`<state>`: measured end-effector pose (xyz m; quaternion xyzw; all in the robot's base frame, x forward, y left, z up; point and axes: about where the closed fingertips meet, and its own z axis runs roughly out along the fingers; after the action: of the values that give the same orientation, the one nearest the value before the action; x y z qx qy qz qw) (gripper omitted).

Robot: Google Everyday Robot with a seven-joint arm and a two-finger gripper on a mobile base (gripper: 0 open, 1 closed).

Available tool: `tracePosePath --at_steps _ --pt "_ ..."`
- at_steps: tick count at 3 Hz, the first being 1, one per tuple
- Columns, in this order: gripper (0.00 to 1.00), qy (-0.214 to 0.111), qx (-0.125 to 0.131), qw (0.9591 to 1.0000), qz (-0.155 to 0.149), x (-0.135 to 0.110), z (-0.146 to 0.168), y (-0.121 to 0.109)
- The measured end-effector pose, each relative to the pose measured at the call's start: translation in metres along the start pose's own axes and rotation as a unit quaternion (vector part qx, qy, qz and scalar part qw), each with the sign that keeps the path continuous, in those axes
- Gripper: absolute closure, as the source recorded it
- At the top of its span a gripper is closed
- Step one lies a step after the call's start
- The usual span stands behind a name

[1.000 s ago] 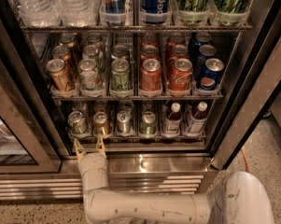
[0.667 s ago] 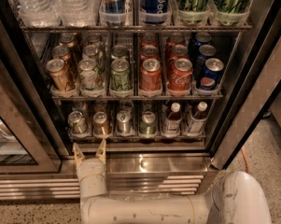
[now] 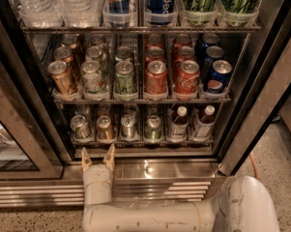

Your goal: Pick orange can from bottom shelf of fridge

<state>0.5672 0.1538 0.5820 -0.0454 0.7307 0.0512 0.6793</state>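
Note:
The fridge (image 3: 261, 105) stands open in front of me, its glass door (image 3: 9, 144) swung to the right. The orange can (image 3: 105, 128), small and copper-coloured with a silver lid, stands at the front of the bottom shelf (image 3: 135, 142), second lane from the left. A silver-green can (image 3: 80, 126) is to its left and a silver can (image 3: 128, 126) to its right. My gripper (image 3: 97, 158) is open and empty, fingers pointing up at the shelf's front edge. It sits just below and in front of the orange can, apart from it.
A green can (image 3: 153, 127) and two bottles (image 3: 178, 122) fill the right lanes of the bottom shelf. The rack above holds gold-orange cans (image 3: 61, 76), green-label cans (image 3: 124, 76), red cola cans (image 3: 156, 77) and blue cans (image 3: 218, 76). The steel base grille (image 3: 150, 190) lies below.
My gripper has shifted slightly right and a little lower in the view, still open. The cans have not moved.

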Motion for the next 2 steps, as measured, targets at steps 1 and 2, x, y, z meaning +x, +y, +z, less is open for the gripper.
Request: tracePosePath --at_steps 1,2 --pt "0.28 -0.009 0.006 0.9999 -0.012 -0.003 0.021 -0.005" --pt "0.29 -0.016 0.008 0.9997 -0.018 -0.005 0.044 -0.009"
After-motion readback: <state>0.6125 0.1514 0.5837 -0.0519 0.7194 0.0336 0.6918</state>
